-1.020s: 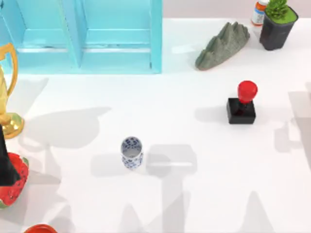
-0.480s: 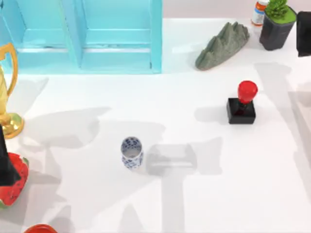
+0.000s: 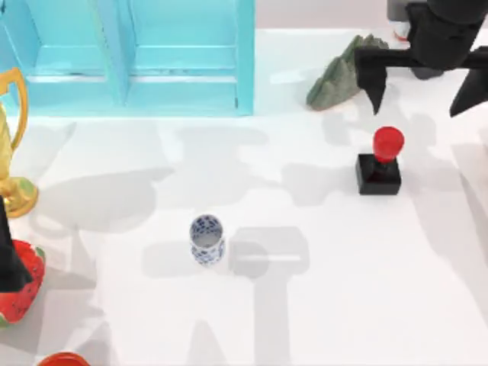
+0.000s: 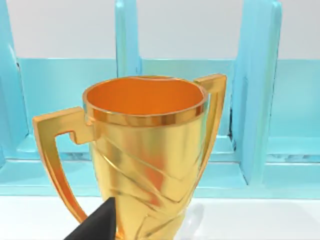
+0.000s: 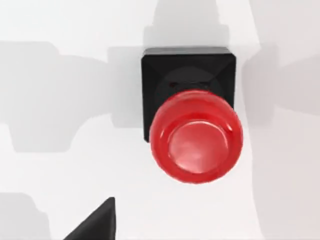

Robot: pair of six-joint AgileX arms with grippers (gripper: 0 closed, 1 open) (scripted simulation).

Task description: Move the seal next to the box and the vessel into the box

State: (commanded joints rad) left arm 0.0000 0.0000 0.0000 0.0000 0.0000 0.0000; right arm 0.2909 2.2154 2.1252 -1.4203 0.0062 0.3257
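White tabletop lies under both arms, and you have broad bare surface across its middle and near side. Your right gripper (image 3: 421, 88) hangs at the far right with its two dark fingers spread wide, just beyond the seal (image 3: 380, 162). In the right wrist view the seal (image 5: 192, 117) stands upright directly below the camera, red knob over black block, free table on every side of it. Behind the gripper sits a grey rock ornament (image 3: 339, 72), partly covered by the arm. The vessel (image 3: 207, 239) stands upright near the table's centre, well apart from the seal, its mouth open; you cannot tell what is inside. The box (image 3: 137, 57), turquoise with upright dividers, runs along the far left edge, cut off by the frame. Your left gripper (image 4: 95, 225) shows as one dark tip just before a golden trophy (image 4: 145, 155); its spread cannot be judged. A watermelon slice (image 3: 19, 293) lies at the left edge.
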